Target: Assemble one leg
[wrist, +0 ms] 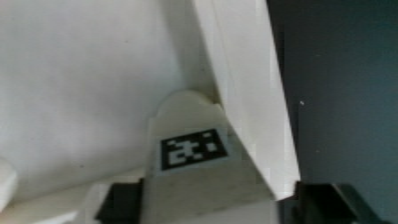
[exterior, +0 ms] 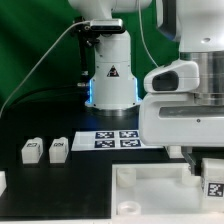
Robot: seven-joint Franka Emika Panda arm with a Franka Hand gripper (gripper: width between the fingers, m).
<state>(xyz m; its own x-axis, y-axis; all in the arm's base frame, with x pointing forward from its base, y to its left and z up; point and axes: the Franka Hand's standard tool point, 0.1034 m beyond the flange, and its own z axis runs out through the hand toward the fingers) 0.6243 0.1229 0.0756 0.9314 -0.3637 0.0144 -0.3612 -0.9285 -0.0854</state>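
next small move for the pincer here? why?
Probably a slow, short descent. In the wrist view a tagged leg sits between the pincer fingers against a white board. The exterior view cuts off the leg's lower end, so seating can't be confirmed.

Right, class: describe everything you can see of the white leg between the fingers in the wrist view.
The leg is smooth white plastic, rounded at its far end, with a square black-and-white tag facing the camera. It lies between two dark fingers, a large white board behind it. Whether they grip it cannot be told.
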